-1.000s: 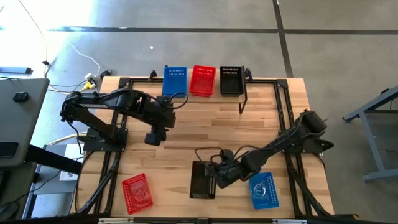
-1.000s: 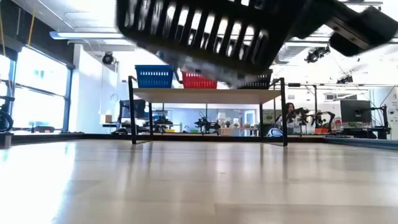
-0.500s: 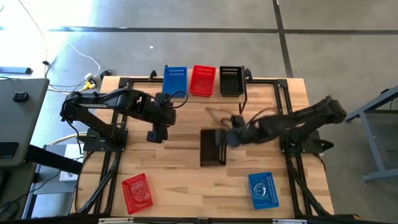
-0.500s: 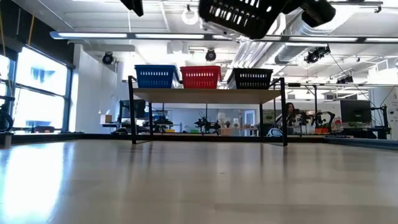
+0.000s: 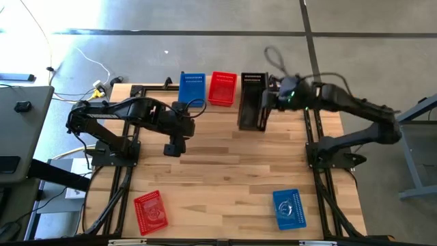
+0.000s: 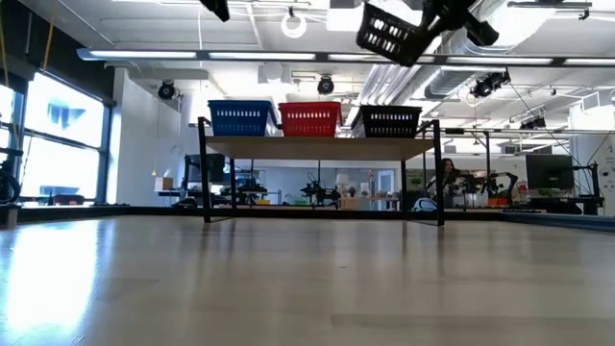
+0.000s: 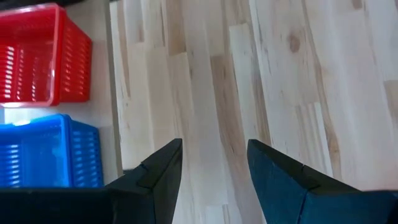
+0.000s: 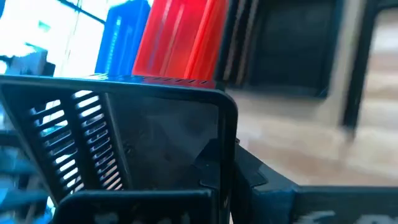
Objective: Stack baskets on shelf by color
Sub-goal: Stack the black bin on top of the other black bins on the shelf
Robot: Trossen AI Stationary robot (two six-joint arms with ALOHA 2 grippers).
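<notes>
The shelf stands at the table's far edge on thin black legs. On its board rest a blue basket, a red one and a black one. My right gripper is shut on a second black basket, high in the air just in front of the shelf's right end; the low view shows that basket tilted above the shelf's black basket. My left gripper hovers open over the table left of the middle. My right gripper holds the black basket by one long side wall, at its rim. One finger shows inside the basket and the other outside. The fingers come from the table's right side. The basket is lifted clear and tilted, above the height of the shelf's baskets.
A red basket lies on the table near the near-left corner and a blue basket near the near-right corner. Bare wood lies between them and the shelf. In the left wrist view the shelf's red basket and blue basket show.
My right gripper has carried the black basket from low over the table's near middle up and toward the far edge, to the shelf's right end. The basket has stayed in the hold and risen well clear of the table.
</notes>
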